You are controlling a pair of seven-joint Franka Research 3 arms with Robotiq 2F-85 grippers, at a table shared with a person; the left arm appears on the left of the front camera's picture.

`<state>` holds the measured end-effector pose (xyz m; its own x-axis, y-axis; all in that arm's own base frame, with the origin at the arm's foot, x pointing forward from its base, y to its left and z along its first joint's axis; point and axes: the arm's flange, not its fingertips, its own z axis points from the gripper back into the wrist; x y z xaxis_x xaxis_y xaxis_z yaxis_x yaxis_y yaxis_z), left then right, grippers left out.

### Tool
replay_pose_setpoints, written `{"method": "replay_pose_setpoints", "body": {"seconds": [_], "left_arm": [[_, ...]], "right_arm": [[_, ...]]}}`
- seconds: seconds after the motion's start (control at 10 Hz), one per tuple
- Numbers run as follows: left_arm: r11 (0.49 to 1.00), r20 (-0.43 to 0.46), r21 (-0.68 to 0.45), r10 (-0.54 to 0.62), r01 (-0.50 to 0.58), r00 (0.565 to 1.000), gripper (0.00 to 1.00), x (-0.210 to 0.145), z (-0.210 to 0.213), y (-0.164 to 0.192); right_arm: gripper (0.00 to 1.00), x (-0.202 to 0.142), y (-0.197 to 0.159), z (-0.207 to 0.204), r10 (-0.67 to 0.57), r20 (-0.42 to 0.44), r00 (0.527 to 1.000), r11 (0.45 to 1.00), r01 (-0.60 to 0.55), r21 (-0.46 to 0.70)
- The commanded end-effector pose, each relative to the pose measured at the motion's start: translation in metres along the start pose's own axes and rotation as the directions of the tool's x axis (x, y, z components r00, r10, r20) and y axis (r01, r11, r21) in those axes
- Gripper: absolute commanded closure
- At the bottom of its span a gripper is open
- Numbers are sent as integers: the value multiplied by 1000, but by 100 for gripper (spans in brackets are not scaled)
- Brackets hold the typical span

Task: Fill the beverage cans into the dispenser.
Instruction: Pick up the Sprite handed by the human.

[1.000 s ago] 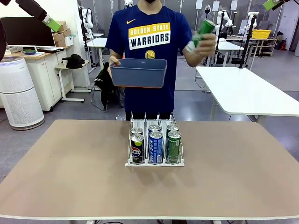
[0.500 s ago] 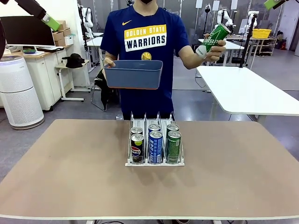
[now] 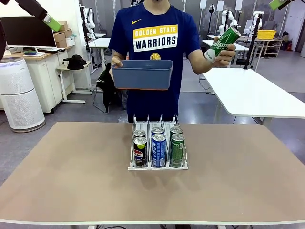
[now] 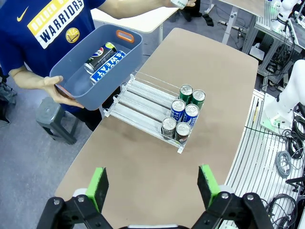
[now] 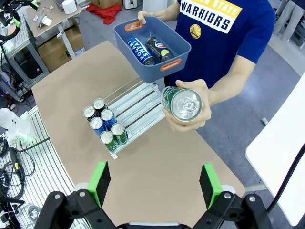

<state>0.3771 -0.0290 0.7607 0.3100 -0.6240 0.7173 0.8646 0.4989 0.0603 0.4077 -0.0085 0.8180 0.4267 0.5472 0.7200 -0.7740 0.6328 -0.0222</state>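
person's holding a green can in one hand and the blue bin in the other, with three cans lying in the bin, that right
Not quite. The blue bin holds two cans, not three: a black Pepsi can and a blue can, as the left wrist view shows. The rest is right, the green can included.

A lab or workshop hall: rows of white worktables (image 3: 252, 95), a monitor (image 3: 26, 31), loose cable bundles (image 4: 284, 164).
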Motion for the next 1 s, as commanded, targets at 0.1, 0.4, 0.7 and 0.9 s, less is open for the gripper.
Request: {"method": "replay_pose_setpoints", "body": {"seconds": [0.1, 0.4, 0.7, 0.9], "left_arm": [[1000, -13, 2, 7, -7, 1000, 0, 0, -1, -1], [1000, -13, 2, 7, -7, 1000, 0, 0, -1, -1], [1000, -13, 2, 7, -7, 1000, 0, 0, -1, -1], [1000, -13, 2, 7, -7, 1000, 0, 0, -1, -1]], "right_arm": [[0, -1, 1, 1, -1, -11, 1000, 1000, 1, 1], [0, -1, 1, 1, -1, -11, 1000, 1000, 1, 1], [0, 0, 0, 0, 0, 0, 1000, 1000, 0, 0], [0, 11, -23, -18, 20, -35, 999, 998, -19, 52]]}}
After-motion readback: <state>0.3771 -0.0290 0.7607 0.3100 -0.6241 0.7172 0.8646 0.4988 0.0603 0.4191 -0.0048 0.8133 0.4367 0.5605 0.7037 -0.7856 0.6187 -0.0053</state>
